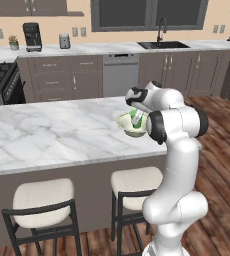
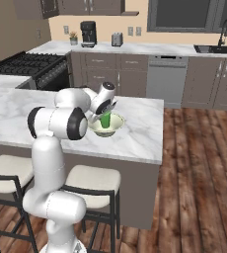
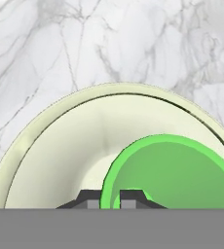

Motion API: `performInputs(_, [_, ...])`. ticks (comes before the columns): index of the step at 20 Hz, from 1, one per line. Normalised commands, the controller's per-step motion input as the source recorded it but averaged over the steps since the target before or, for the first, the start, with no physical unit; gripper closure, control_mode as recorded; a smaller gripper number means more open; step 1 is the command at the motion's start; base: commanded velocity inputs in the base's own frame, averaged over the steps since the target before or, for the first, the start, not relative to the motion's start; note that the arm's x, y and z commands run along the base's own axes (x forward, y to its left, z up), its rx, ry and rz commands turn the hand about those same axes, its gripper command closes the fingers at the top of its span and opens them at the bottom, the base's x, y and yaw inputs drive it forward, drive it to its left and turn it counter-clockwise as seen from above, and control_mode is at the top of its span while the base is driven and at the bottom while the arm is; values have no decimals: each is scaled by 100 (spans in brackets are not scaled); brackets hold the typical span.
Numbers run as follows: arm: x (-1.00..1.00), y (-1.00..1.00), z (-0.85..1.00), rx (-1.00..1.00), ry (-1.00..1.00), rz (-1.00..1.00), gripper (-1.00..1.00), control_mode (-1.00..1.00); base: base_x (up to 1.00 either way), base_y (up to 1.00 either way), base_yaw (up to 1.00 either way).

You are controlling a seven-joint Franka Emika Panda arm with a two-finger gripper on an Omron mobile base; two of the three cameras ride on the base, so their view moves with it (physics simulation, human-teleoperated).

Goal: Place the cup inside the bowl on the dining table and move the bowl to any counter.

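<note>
Two fingers (image 3: 128, 197) pinch smooth green cup (image 3: 182, 175) rim, inside round cream bowl (image 3: 60, 146).

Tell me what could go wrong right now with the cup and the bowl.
The gripper is shut on the rim of the cup, which sits off-centre in the bowl; opening carelessly could tip the cup against the bowl's wall. The bowl sits on the dining table not far from the edge near the stools, so a sideways pull on retreat might drag it that way.
</note>
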Motion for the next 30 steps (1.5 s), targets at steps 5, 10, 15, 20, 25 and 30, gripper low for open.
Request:
performInputs(5, [0, 0, -6, 0, 0, 0, 100, -100, 0, 0, 0])
performInputs(10, [0, 0, -12, 0, 0, 0, 100, -100, 0, 0, 0])
performInputs(15, [0, 0, -12, 0, 0, 0, 100, -100, 0, 0, 0])
performInputs(20, [0, 0, -7, 0, 0, 0, 100, -100, 0, 0, 0])
performInputs(25, [0, 0, -8, 0, 0, 0, 100, -100, 0, 0, 0])
performInputs(30, [0, 0, -12, 0, 0, 0, 100, -100, 0, 0, 0])
